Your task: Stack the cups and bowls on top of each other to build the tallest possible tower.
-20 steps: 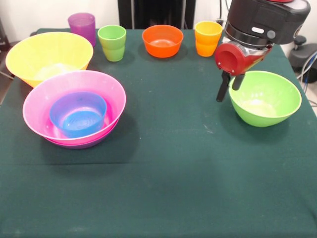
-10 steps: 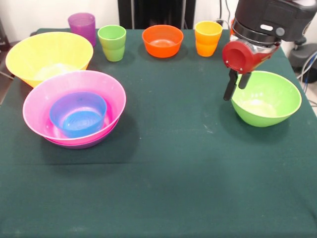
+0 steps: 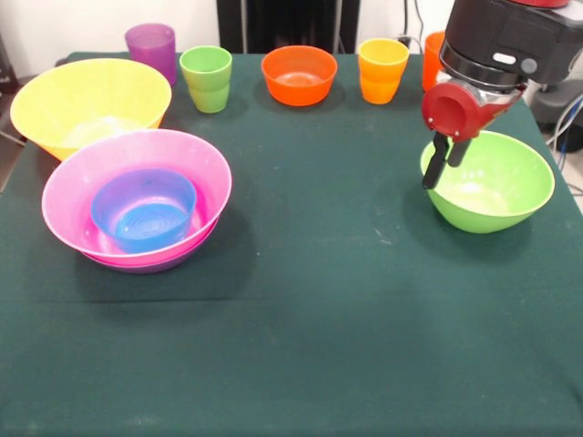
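At right: gripper [image 3: 444, 165] released, fingers straddling light green bowl [image 3: 492, 182] left rim. At left: tower [image 3: 138, 202], blue bowl [image 3: 144, 210] nested in pink. Wide bare cloth [image 3: 301, 319] between and nearer.

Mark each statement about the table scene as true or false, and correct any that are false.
1. The blue bowl sits inside the pink bowl. True.
2. The light green bowl holds a cup. False: it is empty.
3. The end effector is at the light green bowl's rim. True.
4. The orange bowl is stacked on the yellow bowl. False: it stands alone on the table, apart from it.
5. The purple cup stands beside the light green cup. True.
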You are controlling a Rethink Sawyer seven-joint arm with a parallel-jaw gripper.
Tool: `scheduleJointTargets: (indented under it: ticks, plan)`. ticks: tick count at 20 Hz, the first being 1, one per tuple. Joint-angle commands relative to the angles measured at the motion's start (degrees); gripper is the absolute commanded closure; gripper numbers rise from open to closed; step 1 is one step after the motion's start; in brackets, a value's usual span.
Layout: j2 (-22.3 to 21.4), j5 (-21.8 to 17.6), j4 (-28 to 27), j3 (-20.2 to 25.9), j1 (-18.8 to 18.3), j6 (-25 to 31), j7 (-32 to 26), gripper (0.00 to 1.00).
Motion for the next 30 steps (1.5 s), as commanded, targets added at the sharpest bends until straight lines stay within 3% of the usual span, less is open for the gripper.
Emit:
scheduleJointTargets:
  ticks: [1,13,30]
  plan:
    - [4.31,-0.25,-1.93,7.32,-0.13,0.93,7.02,0.0]
    - [0.91,-0.77,5.24,7.79,-0.97,-3.72,2.58,0.0]
    - [3.06,-1.72,3.61,8.02,-0.79,-3.13,2.08,0.0]
